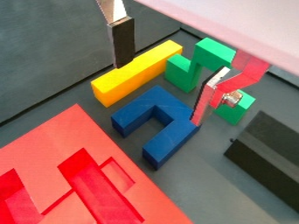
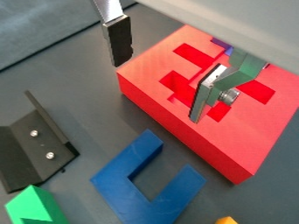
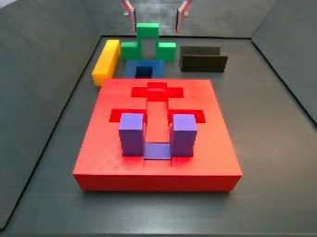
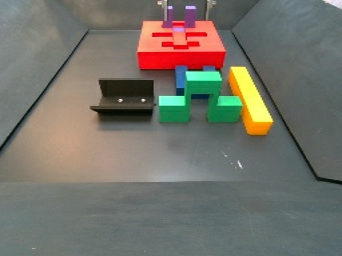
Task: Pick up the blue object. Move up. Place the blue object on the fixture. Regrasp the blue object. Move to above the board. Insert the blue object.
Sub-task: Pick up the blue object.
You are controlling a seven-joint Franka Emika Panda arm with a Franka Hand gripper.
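Our gripper [image 1: 170, 77] hangs open and empty above the pieces, its two silver fingers spread wide; in a side view it [image 3: 156, 9] shows only at the top edge of the frame. Below it the blue object [image 1: 156, 122] lies flat on the table, near the middle of a wrist view, between the yellow bar [image 1: 136, 71] and the red board [image 1: 76, 175], with the green block [image 1: 201, 63] just beyond. Nothing is picked up yet, we judge. To grasp well, we should centre the fingers over one arm of the blue object, descend straight, and keep clear of the yellow bar. The fixture [image 4: 123, 98] stands left of centre in a side view.
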